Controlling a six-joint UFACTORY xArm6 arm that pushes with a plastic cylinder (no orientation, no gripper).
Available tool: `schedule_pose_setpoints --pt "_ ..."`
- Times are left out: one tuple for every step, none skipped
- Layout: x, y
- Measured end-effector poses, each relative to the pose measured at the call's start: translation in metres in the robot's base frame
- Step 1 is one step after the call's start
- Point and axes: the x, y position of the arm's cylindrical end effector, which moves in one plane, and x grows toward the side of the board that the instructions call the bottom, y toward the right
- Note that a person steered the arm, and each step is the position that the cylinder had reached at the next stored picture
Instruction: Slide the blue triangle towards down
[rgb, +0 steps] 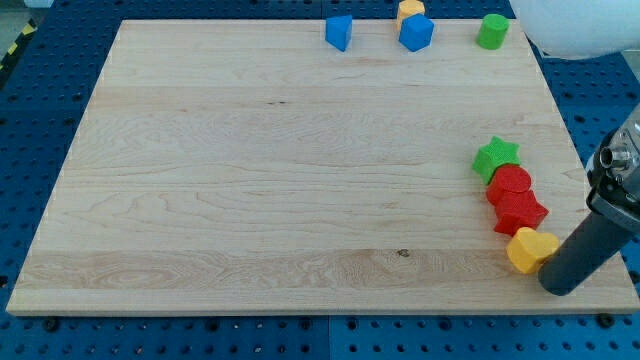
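Note:
The blue triangle (339, 32) sits near the board's top edge, right of centre. My tip (558, 284) is at the bottom right of the board, right beside a yellow heart-shaped block (530, 250) and far from the blue triangle. The rod rises from the tip toward the view's right edge.
A blue cube-like block (416, 32) and an orange block (410, 9) sit at the top, with a green cylinder (492, 31) further right. A green star (496, 156), a red block (511, 184) and a red star (522, 212) line up above the yellow heart.

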Motion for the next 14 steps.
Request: schedule_pose_setpoints --pt "-0.005 0.000" --pt "-0.013 0.000" --pt "-0.014 0.002" --pt "-0.014 0.014" --pt "-0.014 0.037" --pt "-0.051 0.044" --pt "-0.101 0.044" --pt "-0.158 0.039" --pt "-0.220 0.032" --pt "-0.265 0.032" --pt "-0.293 0.016" --pt "-0.299 -0.034" --pt "-0.290 -0.121" --pt "-0.318 -0.221"
